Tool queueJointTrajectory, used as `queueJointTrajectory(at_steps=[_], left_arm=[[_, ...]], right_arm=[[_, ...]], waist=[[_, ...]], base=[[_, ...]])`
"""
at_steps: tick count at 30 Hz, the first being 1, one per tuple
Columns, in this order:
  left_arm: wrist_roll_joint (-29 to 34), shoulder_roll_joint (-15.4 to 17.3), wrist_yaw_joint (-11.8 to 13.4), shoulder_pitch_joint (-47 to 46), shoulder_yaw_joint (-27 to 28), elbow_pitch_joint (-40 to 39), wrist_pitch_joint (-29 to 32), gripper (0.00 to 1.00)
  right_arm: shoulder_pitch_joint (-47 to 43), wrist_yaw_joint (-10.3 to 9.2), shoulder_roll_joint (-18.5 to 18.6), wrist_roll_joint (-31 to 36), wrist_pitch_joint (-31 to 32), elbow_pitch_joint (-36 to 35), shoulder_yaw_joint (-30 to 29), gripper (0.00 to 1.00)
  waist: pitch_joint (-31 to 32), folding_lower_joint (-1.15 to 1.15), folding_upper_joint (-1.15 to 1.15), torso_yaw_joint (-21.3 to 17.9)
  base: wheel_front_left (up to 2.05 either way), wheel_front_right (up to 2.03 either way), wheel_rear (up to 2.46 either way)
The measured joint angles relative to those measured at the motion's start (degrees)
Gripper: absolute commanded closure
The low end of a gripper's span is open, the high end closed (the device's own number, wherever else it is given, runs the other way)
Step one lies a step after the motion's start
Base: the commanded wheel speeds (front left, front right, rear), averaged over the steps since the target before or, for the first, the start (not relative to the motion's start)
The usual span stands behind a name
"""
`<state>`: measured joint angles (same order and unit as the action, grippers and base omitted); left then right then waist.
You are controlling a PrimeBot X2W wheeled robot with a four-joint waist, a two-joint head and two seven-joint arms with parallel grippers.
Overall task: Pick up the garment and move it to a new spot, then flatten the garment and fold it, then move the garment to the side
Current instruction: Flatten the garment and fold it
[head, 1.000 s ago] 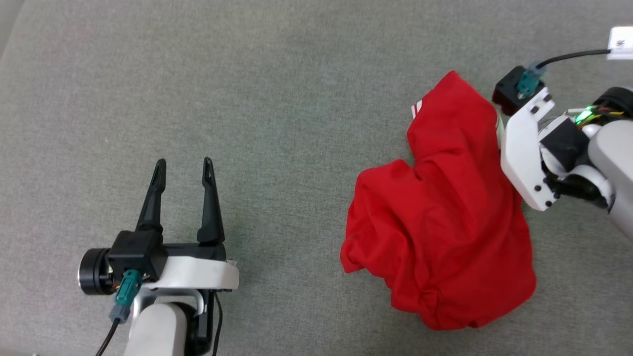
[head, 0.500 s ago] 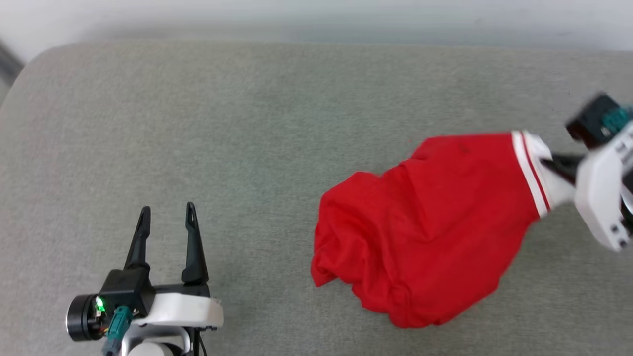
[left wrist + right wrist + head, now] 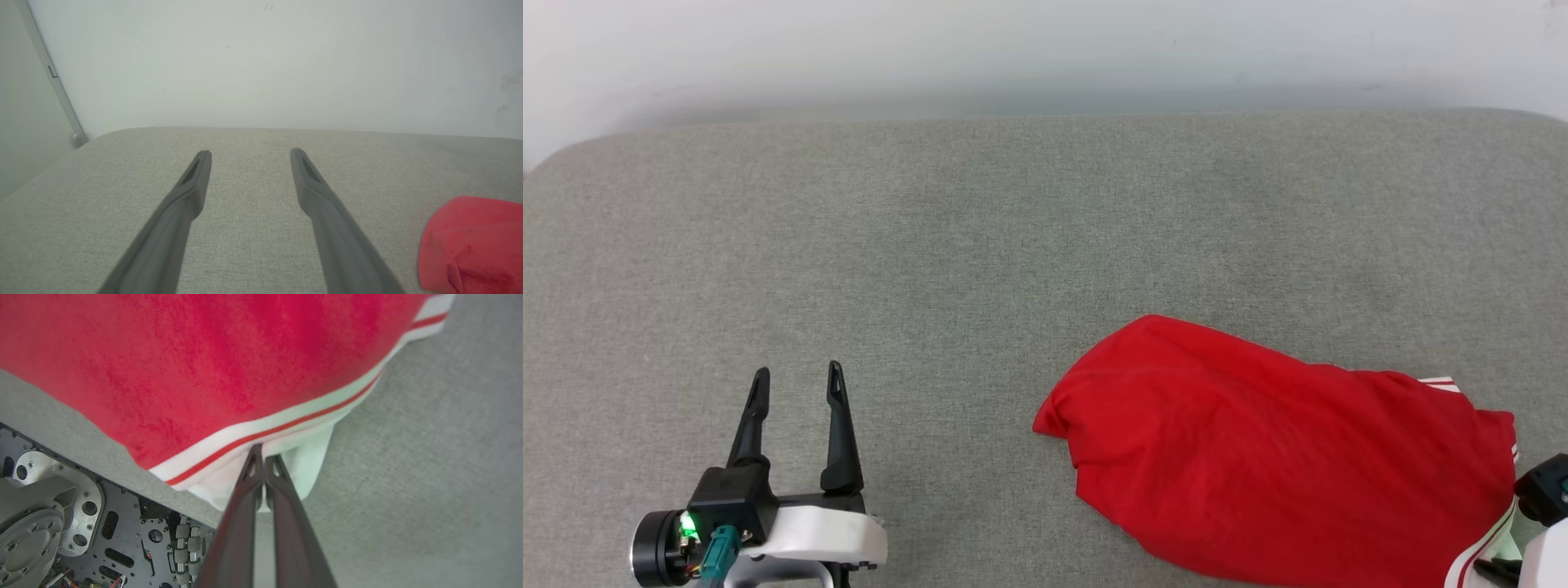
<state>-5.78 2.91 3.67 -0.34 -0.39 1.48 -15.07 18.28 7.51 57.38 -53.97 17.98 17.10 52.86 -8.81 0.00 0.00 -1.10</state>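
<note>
The right gripper (image 3: 264,455) is clamped on the white sleeve (image 3: 310,465) of the shirt (image 3: 1282,457); the left gripper (image 3: 798,369) gapes empty, well left of the shirt.

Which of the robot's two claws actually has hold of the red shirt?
The right gripper: its jaws are pinched shut on the white edge of the garment. The left gripper has its jaws open, apart from the cloth.

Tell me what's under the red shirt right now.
The garment rests on the grey cushioned surface, its white sleeve edge just inside the near rim, where the right gripper is shut on it. Anything beneath the bunched red cloth is covered.
</note>
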Motion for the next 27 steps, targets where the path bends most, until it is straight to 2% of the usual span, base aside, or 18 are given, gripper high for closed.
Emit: queueJointTrajectory(at_steps=[2,3,4,10,15,18,27], left_arm=[[0.0,0.0,-0.1,0.0,-0.1,0.4,0.0,0.00],[0.0,0.0,-0.2,0.0,-0.2,0.5,0.0,0.00],[0.0,0.0,-0.2,0.0,-0.2,0.6,0.0,0.00],[0.5,0.0,-0.4,0.9,0.0,1.4,0.0,0.00],[0.5,0.0,-0.4,1.3,-0.1,1.5,0.0,0.00],[0.5,0.0,-0.4,1.4,-0.3,1.6,0.0,0.00],[0.9,0.0,-0.4,1.5,-0.7,1.8,0.0,0.00]], right_arm=[[-2.2,0.00,-1.8,0.2,-0.9,1.6,-1.8,1.00],[-2.7,0.01,-2.3,0.7,-1.6,2.3,-2.9,0.85],[-3.3,0.01,-3.0,1.1,-2.5,2.8,-4.3,0.00],[-3.9,0.01,-4.5,7.0,-8.7,1.8,-14.0,0.00],[-3.1,0.01,-7.3,14.9,-13.8,-1.7,-25.9,0.00],[-3.0,0.01,-12.6,21.7,-16.7,-4.6,-33.4,0.00],[-6.7,0.01,-34.8,40.3,-25.5,-15.4,-49.1,0.00]], waist=[[0.1,0.00,0.00,0.1],[0.2,0.00,0.00,0.1],[0.3,0.00,0.00,0.1],[1.6,0.00,0.00,0.1],[2.7,0.00,0.00,0.4],[3.0,0.00,0.00,0.8],[3.3,0.00,0.00,2.0]], base=[[0.00,0.00,0.00],[0.00,0.00,0.00],[0.00,0.00,0.00],[0.00,0.00,0.00],[0.00,0.00,0.00],[0.00,0.00,0.00],[0.00,0.00,0.00]])
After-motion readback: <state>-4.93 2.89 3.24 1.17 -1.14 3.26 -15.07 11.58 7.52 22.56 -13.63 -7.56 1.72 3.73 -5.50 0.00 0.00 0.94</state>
